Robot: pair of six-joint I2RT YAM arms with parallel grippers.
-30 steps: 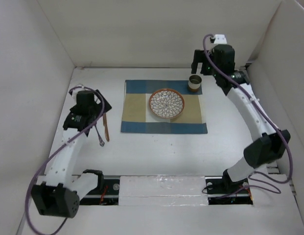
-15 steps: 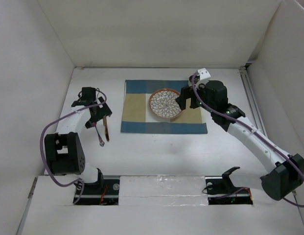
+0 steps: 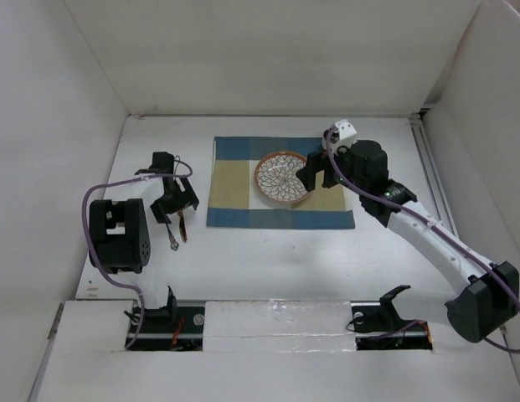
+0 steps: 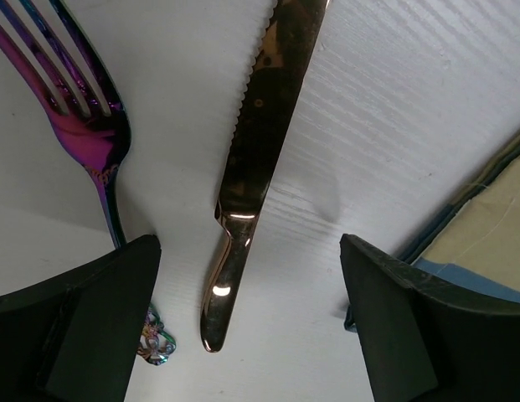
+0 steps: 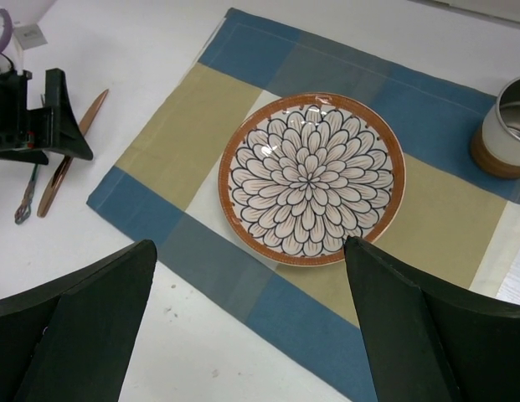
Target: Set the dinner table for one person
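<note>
The dinner table [image 3: 268, 260] is the broad white surface inside the white walls [image 3: 268, 59], and everything lies on it. The left gripper [image 4: 249, 285] hangs low over the cutlery to the left of the checked placemat [image 3: 234, 180], its jaws spread wide and grasping nothing. The copper knife [image 4: 255, 142] lies on the table between them, untouched. The likeliest trouble is the fork [image 4: 84, 126]. It lies just beside the knife, and its handle passes out of sight behind the left finger, so a straight descent may land that finger on the fork. That would shove the fork aside or pinch both pieces together. The knife is thin and lies flat on the surface, so the fingertips may scrape over it or squeeze it out sideways. Gripped only at the handle end, the long blade may droop and swing. The right finger sits near the placemat's edge and could catch and ruck the cloth, disturbing the flowered plate [image 5: 310, 177] in the middle of the placemat. The right gripper [image 5: 249, 285] hovers above the right part of the placemat, jaws wide apart and empty. A careless sweep could knock over the cup [image 5: 504, 126] at the placemat's far right, and the two arms could meet if both reach for the placemat's left side.
</note>
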